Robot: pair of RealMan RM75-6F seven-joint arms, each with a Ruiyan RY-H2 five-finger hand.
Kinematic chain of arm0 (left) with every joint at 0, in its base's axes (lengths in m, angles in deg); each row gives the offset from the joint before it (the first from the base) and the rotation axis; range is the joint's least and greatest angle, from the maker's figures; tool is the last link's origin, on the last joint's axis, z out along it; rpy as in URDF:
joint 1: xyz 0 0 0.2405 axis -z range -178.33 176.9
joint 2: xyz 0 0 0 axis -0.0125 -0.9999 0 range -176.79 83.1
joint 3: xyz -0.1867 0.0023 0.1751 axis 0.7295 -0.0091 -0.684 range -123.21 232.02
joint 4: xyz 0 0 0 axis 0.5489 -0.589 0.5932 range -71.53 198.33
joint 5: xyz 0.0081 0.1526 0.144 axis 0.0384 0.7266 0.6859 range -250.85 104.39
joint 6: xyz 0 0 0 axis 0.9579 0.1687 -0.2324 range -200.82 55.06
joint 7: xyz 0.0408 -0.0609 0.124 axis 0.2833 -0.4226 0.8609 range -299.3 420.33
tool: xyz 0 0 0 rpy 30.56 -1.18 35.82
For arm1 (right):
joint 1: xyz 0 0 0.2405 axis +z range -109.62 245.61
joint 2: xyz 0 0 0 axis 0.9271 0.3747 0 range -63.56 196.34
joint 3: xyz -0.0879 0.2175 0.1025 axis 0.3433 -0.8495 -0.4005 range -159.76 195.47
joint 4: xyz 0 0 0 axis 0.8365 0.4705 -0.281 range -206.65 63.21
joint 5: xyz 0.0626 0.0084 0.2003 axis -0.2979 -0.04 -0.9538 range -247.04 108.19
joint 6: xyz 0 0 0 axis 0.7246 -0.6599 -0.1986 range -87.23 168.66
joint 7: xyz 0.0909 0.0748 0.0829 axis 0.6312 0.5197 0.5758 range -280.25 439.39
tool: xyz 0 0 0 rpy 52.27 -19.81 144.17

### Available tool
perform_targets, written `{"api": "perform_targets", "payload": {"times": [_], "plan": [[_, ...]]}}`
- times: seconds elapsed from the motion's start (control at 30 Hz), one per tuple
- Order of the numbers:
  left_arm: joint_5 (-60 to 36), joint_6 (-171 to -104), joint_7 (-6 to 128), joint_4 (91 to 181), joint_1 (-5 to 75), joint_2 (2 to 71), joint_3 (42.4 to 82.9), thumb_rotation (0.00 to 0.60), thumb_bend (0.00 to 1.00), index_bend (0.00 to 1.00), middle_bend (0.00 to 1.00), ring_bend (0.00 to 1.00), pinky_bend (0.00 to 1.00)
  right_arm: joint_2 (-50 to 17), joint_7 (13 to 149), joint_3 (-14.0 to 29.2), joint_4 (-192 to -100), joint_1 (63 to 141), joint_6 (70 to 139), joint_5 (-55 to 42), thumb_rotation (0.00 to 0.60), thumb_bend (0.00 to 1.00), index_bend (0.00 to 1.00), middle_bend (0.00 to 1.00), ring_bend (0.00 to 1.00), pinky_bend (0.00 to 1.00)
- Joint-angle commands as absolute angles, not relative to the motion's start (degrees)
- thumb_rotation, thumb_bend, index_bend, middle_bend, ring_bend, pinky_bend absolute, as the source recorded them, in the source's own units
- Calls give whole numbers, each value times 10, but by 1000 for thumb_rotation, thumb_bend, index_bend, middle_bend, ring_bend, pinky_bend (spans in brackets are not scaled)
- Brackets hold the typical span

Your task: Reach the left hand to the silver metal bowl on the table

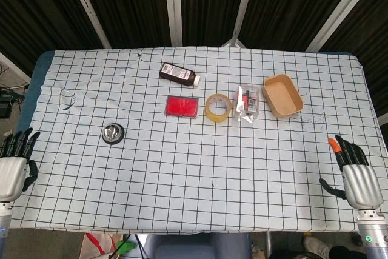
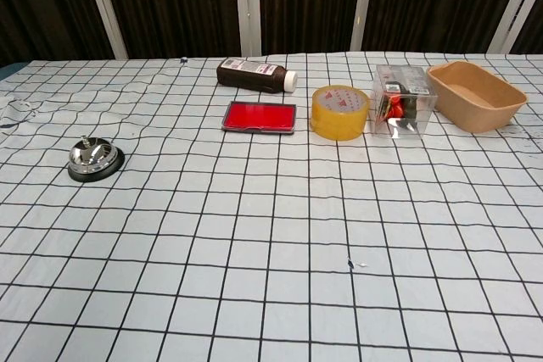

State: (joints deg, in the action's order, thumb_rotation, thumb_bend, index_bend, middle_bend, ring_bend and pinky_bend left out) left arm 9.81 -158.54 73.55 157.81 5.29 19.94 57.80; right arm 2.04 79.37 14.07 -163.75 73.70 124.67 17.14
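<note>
The silver metal bell (image 1: 113,133) is a small shiny dome on a black base, lying on the left part of the checked tablecloth; the chest view shows the bell (image 2: 95,158) at mid-left. My left hand (image 1: 14,163) sits at the table's left edge, well to the left of and nearer than the bell, fingers spread and holding nothing. My right hand (image 1: 355,171) is at the right edge, fingers spread, also holding nothing. Neither hand appears in the chest view.
Across the far half lie a dark bottle (image 1: 179,74), a red flat case (image 1: 182,106), a yellow tape roll (image 1: 217,107), a clear plastic box (image 1: 248,102) and a tan tray (image 1: 283,95). The tablecloth is wrinkled at the far left (image 1: 68,96).
</note>
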Motion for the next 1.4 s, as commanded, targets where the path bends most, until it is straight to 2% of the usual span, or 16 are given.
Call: {"api": "perform_targets", "payload": {"times": [0.03,0.37,0.67,0.87,1.13,1.4], "plan": [[99,-1588,733,1578,52,199,579,600,1000,0,12,0,5,20,793,140,-1636,737,1248,171,600,248,26,28,88,97],[112,-1584,723,1584,54,195,573,600,1000,0,12,0,5,14,776,136,-1628,735,1256,168,600,248,26,29,88,97],[105,-1519,722,1560,95,214,581,600,1000,0,10,0,5,13,774,140,-1628,737,1249,170,600,248,26,28,88,97],[74,-1438,738,1517,153,252,605,600,1000,0,8,0,5,13,780,139,-1629,738,1248,169,600,248,25,28,88,97],[39,-1359,750,1421,228,334,639,600,1000,0,6,0,5,15,790,139,-1626,738,1244,164,600,248,25,29,88,97],[18,-1315,757,1355,270,397,647,600,1000,0,5,0,5,17,801,136,-1623,737,1246,162,600,248,26,28,88,97]]}}
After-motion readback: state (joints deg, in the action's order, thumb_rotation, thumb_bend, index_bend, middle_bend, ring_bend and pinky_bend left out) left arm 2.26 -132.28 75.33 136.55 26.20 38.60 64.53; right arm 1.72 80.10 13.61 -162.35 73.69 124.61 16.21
